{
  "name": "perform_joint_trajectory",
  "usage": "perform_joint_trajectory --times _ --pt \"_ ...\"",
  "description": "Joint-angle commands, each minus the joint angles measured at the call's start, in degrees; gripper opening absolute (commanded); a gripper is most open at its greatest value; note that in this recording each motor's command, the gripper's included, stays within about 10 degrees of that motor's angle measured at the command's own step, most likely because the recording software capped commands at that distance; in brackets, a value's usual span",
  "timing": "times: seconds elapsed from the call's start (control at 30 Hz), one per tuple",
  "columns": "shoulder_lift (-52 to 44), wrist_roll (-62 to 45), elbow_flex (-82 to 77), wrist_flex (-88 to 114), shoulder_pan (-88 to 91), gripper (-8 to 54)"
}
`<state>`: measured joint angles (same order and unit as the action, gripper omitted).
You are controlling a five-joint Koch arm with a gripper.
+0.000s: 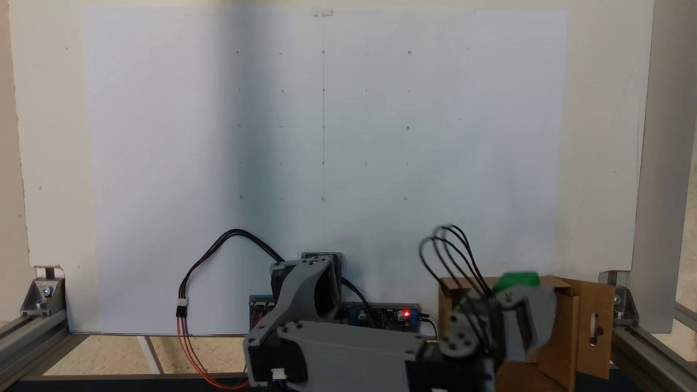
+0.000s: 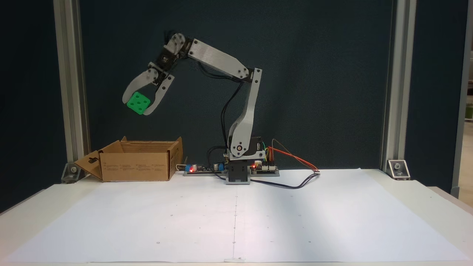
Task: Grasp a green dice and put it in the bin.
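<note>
The green dice [image 2: 138, 103] hangs high in the air, pinched between the two grey fingers of my gripper [image 2: 137, 104], which is shut on it. It hangs above the bin [image 2: 136, 165], a brown cardboard box standing at the table's back left in this fixed view, well clear of its rim. From the other fixed view, a sliver of the green dice [image 1: 516, 280] shows past the grey gripper body, over the bin [image 1: 577, 326] at the lower right; the fingertips are hidden there.
The arm's base and circuit boards [image 2: 236, 168] stand at the back centre of the white paper sheet [image 2: 236, 218]. Cables [image 2: 292, 177] trail to the right of the base. Aluminium frame posts [image 2: 70, 85] rise at both back corners; the bin's slotted flap [image 2: 90, 164] sticks out leftward.
</note>
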<state>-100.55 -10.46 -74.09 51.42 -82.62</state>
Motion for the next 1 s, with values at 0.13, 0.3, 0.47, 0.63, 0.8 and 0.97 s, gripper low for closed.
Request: perform_joint_trajectory --times 0.13,0.3,0.47,0.63,0.8,0.97 --pt "5.5 -9.0 3.4 2.6 -9.9 11.5" --pt "13.1 -14.9 3.4 2.7 -17.9 11.5" --pt "20.8 -20.0 3.4 2.8 -22.9 11.5" --pt "25.7 -22.9 3.4 1.6 -24.6 11.5" --pt "26.9 -22.9 3.0 1.3 -25.6 32.1" --pt "26.8 -19.2 3.2 -0.6 -26.3 40.3"
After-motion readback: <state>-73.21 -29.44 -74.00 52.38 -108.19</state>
